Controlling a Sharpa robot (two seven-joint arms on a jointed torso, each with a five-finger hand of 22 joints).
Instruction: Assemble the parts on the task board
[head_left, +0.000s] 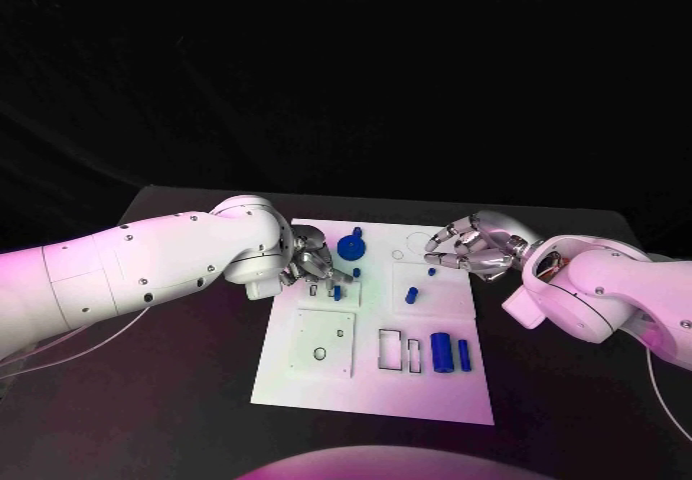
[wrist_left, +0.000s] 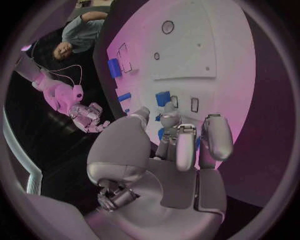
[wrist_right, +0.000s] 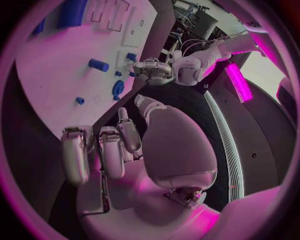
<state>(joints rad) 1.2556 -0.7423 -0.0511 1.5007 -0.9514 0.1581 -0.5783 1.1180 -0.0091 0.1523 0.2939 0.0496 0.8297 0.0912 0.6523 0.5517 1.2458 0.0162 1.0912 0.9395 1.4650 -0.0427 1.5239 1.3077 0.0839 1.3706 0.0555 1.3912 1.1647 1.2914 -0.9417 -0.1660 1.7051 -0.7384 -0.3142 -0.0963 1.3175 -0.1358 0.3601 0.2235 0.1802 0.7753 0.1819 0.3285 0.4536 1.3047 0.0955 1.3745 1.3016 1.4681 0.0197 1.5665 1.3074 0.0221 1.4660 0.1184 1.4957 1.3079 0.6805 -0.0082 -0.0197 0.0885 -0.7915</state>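
Task board (head_left: 325, 375) flat at table centre, blue parts spread over its far and right areas. Left hand (head_left: 312, 264) low over small blue part (head_left: 336, 291), fingers curled, grasp not discernible; right hand (head_left: 469, 248) partly closed, empty, at far right corner. Advisable: seat squarely, press straight down.

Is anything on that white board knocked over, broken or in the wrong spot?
Nothing stands out. The board lies flat and unbroken. Some blue parts lie loose on it and others stand in it, as fits unfinished assembly. The left hand works over parts near its far edge; the right hand hovers empty.
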